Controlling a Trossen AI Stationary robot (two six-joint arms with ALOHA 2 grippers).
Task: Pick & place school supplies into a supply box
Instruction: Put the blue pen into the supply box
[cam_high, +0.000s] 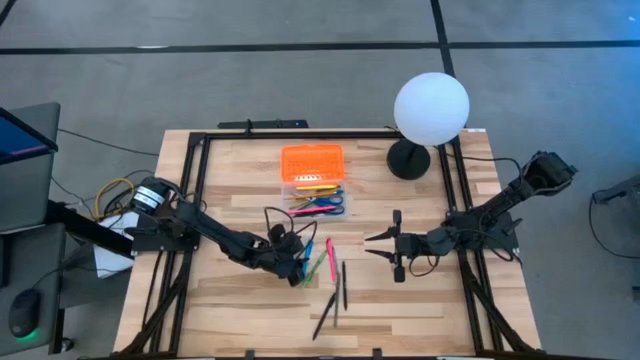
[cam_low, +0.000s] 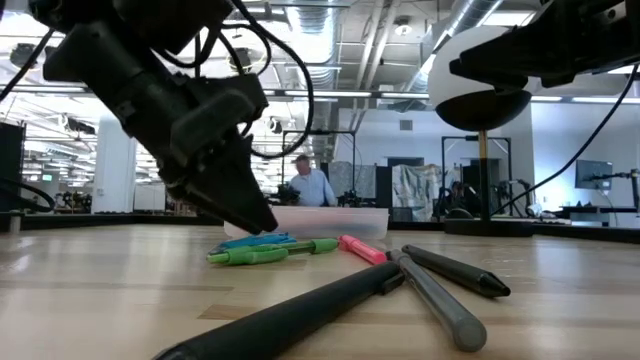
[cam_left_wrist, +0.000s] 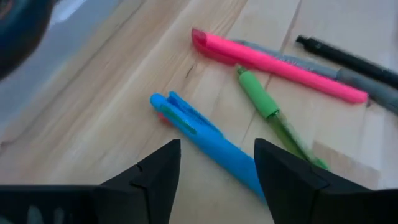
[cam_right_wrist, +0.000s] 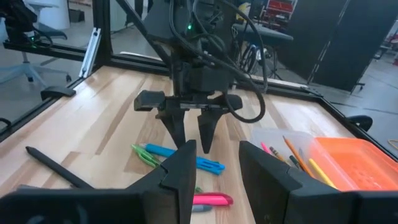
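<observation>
A: Where is the left gripper (cam_high: 302, 271)?

B: Low over the counter (cam_high: 240, 300), right above the blue pen (cam_left_wrist: 205, 134). Its fingers (cam_left_wrist: 155, 177) stand apart, one on each side of the pen, and nothing is held between them. From the right wrist view the same gripper (cam_right_wrist: 193, 140) points down at a slant, tips just over that pen (cam_right_wrist: 186, 158).

A: What lies around it?

B: A green pen (cam_left_wrist: 270, 115) lies just beside the blue one, and a pink marker (cam_left_wrist: 280, 65) lies a little further on, past the green pen's end. A grey pen (cam_left_wrist: 367, 84) and a black pen (cam_left_wrist: 342, 56) lie beyond the pink one. In the low view the green pen (cam_low: 265, 253), the pink marker (cam_low: 362, 249) and two dark pens (cam_low: 440, 300) lie in a loose cluster on the wood.

A: And the box?

B: The supply box (cam_high: 312, 182) sits near the far middle of the counter, its orange lid (cam_high: 312, 162) flipped open behind the clear tray. Pencils and blue-handled scissors (cam_high: 330, 206) already lie in the tray.

A: The right gripper?

B: The right gripper (cam_high: 385, 248) hangs over the counter to the right of the pens, well apart from them. Its fingers (cam_right_wrist: 183, 171) are parted with nothing between them. A white globe lamp (cam_high: 431, 108) stands at the far right corner.
</observation>
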